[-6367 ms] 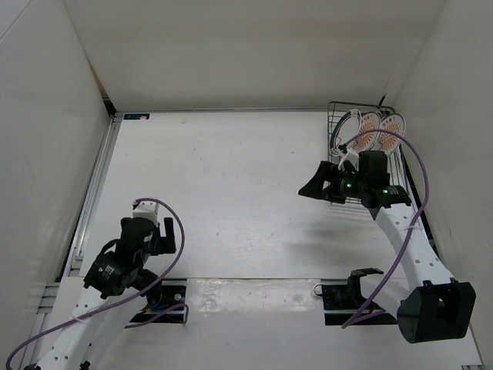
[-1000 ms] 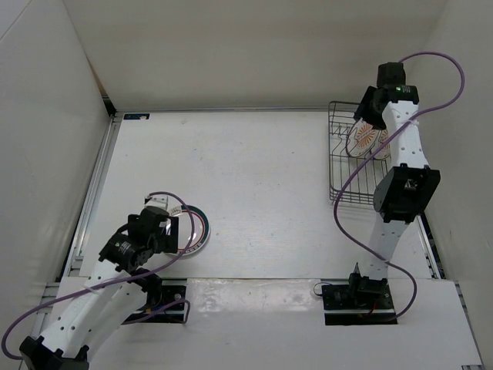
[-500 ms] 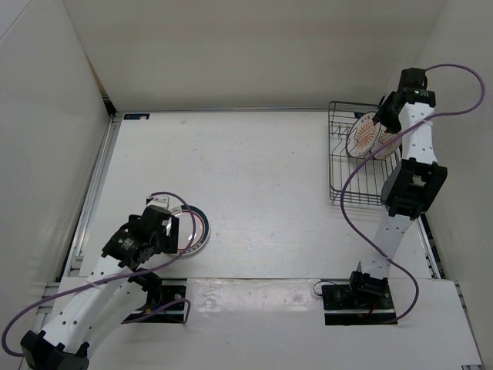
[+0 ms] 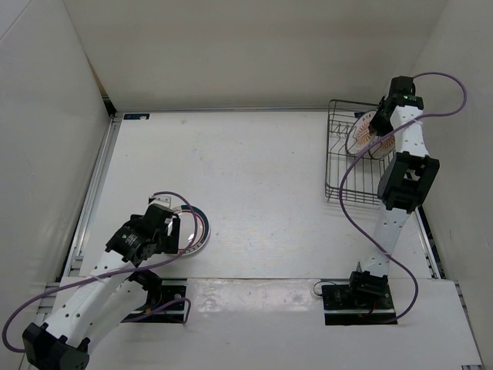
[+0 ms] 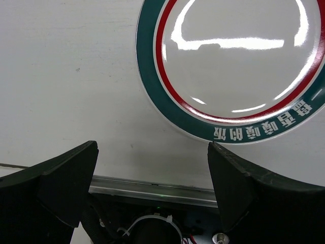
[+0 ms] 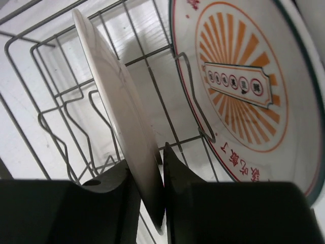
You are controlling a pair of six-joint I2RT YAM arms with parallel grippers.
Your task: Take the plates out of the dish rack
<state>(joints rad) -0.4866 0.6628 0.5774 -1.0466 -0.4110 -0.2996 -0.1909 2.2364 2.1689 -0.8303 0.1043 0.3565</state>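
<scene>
The plate (image 6: 111,101), judged rigid, slippery and breakable, is pinched at its rim by the right gripper (image 6: 151,170); the left gripper (image 5: 152,168) is spread, empty.

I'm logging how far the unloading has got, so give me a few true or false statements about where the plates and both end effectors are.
1. The white round plate with green and red rim rings lies flat on the white table. True.
2. The left end effector is clamped on that plate. False: it is open, and the plate lies beyond its fingertips.
3. The right end effector is shut on the rim of an upright plate in the dark wire dish rack. True.
4. The dish rack holds no other plate. False: an orange sunburst plate stands beside the gripped one.
</scene>
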